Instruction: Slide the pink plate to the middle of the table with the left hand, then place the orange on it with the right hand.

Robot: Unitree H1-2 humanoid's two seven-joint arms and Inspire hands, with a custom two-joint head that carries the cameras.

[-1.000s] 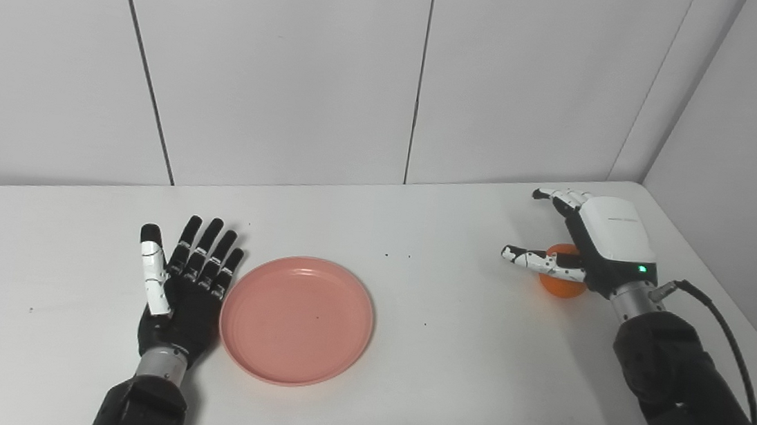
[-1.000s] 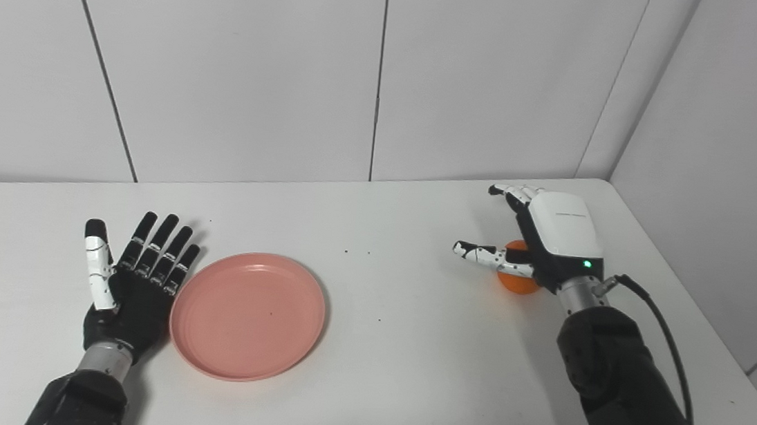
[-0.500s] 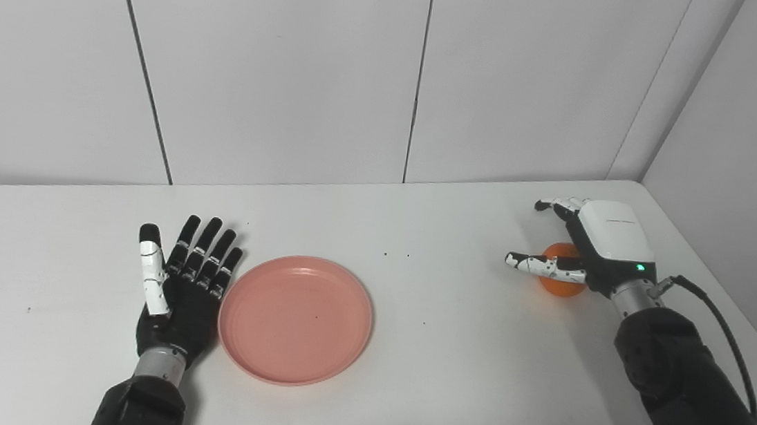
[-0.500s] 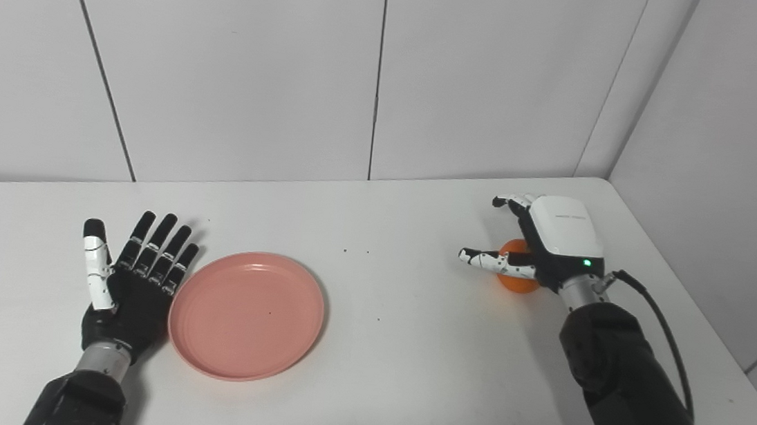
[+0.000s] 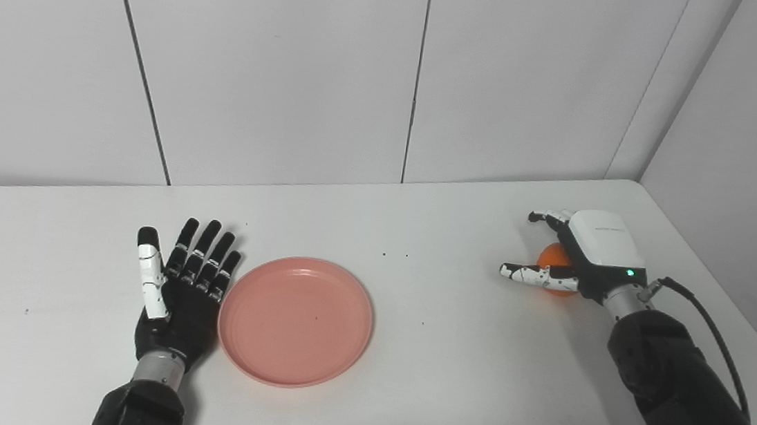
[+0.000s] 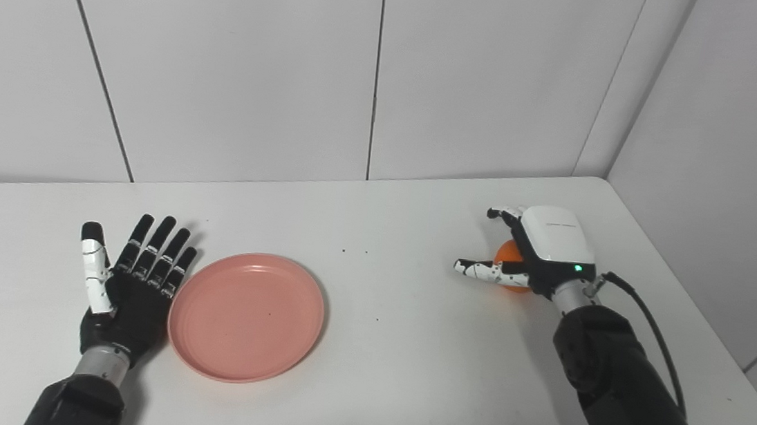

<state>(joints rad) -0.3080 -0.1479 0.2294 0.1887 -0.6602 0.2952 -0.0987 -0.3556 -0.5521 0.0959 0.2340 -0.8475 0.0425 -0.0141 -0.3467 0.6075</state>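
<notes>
Left eye view, plate: the pink plate (image 5: 296,320) lies flat on the white bench (image 5: 404,381), left of the bench's middle and empty.
Left eye view, left hand: the left hand (image 5: 183,291) rests palm up just beside the plate's left rim, fingers straight and spread, holding nothing; whether it touches the rim I cannot tell.
Left eye view, orange: the orange (image 5: 556,268) sits on the bench far to the right, well apart from the plate, mostly hidden under the right hand.
Left eye view, right hand: the right hand (image 5: 582,260) arches over the orange, thumb stretched out along the near side, fingers curled over the far side; it is cupped around the fruit but I cannot tell whether it grips it.

Right eye view, plate: the plate (image 6: 247,315) again lies left of centre, with bare bench between it and the fruit.
Right eye view, left hand: the left hand (image 6: 128,292) lies open and flat at the plate's left edge.
Right eye view, right hand: the right hand (image 6: 538,252) covers the orange (image 6: 509,263), which looks to be on the bench, not lifted.

Step in hand: by my judgement the plate slide is done or nearly so, and the grasp on the orange is under way.
Next move: it calls for closing firmly on the round fruit so it cannot roll away, lifting, carrying it left over the plate and setting it down gently.
</notes>
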